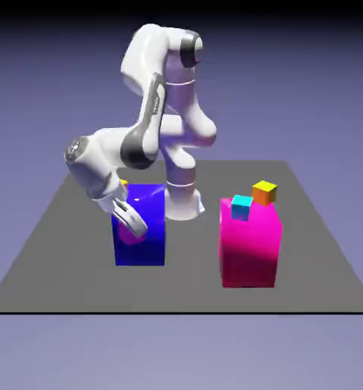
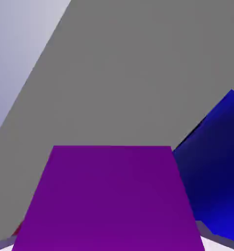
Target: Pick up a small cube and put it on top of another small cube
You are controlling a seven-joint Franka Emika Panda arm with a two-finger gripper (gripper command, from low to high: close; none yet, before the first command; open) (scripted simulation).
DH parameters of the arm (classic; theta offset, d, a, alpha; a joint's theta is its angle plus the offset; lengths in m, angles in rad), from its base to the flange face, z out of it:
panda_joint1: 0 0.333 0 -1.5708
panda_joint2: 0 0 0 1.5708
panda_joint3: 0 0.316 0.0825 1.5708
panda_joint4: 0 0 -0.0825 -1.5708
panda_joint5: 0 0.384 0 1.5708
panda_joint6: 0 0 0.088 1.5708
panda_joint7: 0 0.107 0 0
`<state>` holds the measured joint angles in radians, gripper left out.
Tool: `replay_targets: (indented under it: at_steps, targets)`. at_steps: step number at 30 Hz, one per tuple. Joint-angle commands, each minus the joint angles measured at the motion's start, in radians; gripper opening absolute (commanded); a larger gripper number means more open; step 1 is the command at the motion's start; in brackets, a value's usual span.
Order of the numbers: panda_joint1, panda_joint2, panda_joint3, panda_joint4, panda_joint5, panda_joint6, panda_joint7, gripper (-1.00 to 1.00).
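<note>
The gripper point(image 1: 131, 223) is pinching the small magenta cube point(image 1: 131, 231), which fills the space between its fingers in the hand view. Just beside it stands the blue block point(image 1: 142, 226). Well apart, the pink block point(image 1: 250, 244) carries a cyan cube point(image 1: 241, 206).

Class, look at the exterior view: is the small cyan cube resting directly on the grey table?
No: the small cyan cube sits on top of the big magenta-pink block, raised above the table.

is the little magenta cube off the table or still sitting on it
Off the table: the small cube sits between the end effector fingers, filling the hand view, beside the blue block.
</note>
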<state>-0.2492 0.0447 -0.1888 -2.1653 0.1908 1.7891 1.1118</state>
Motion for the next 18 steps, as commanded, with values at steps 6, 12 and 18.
replay_targets:
  at_steps: [6,12,18]
  targets:
    - [0.06,-0.217,-0.156,-0.008,-0.19,-0.259,-0.189,-1.0]
    - [0.073,-0.298,-0.206,-0.119,-0.255,-0.243,-0.243,-1.0]
    - [0.072,-0.304,-0.208,-0.165,-0.258,-0.203,-0.241,1.0]
